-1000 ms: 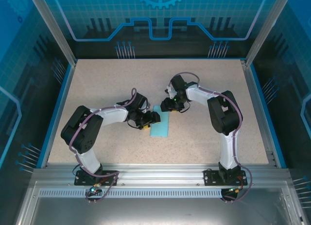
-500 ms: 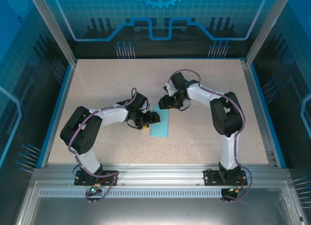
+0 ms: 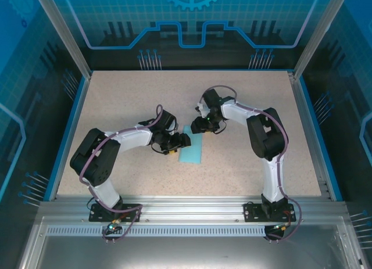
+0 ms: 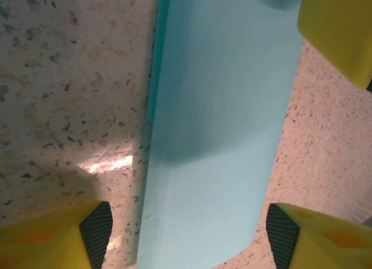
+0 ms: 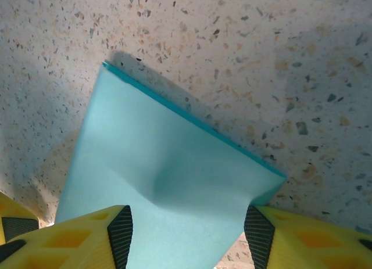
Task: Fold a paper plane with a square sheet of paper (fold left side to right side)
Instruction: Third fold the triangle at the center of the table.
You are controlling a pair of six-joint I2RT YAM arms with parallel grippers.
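Two claws, both spread wide, clamped on nothing. Left gripper (image 4: pixel 189 234) low over the square sheet of paper (image 4: pixel 215 106), a pad to either side of it; right gripper (image 5: pixel 186 228) likewise astride the sheet's far end. Sheet flat on the table (image 3: pixel 116 106) between the arms, already a narrow doubled strip. Left-to-right fold apparently done; nose and wing folds all to come. Up close from the wrists, a darker lower layer along one edge and a soft bulge in the top layer; from above, a plain flat rectangle.
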